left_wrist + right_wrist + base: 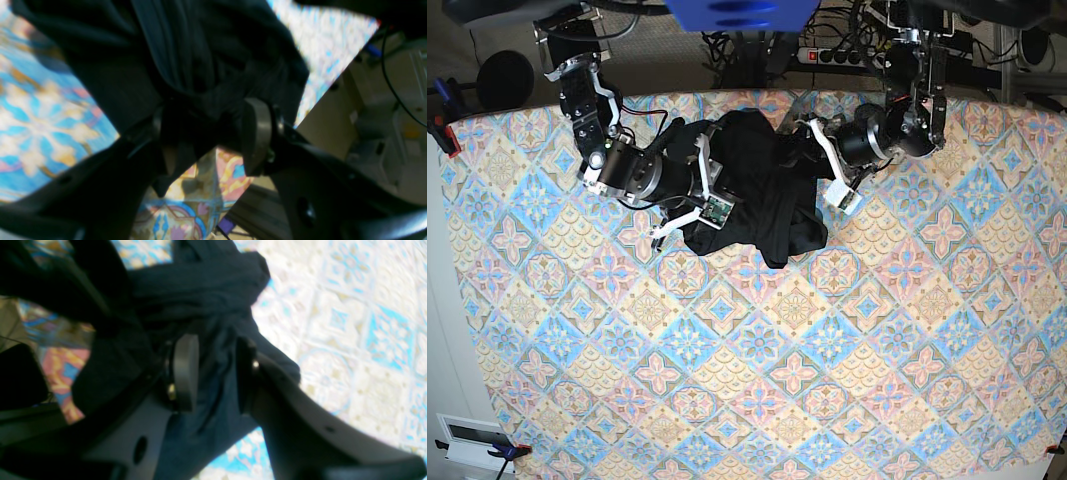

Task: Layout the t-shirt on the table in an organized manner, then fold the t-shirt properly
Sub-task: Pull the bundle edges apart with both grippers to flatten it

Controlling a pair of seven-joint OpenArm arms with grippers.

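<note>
Both the left gripper (203, 136) and right gripper (213, 373) clamp bunched folds of a crumpled black fabric t-shirt (752, 185) over the pastel diamond-patterned bench (777, 380).

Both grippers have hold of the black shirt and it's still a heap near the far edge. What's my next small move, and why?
Probably draw the two arms apart sideways. The left gripper and right gripper each pinch bunched fabric of the t-shirt, which lies crumpled between them on the table, so spreading it should open it flat.

power strip (832, 56), tangled cables (747, 48)
</note>
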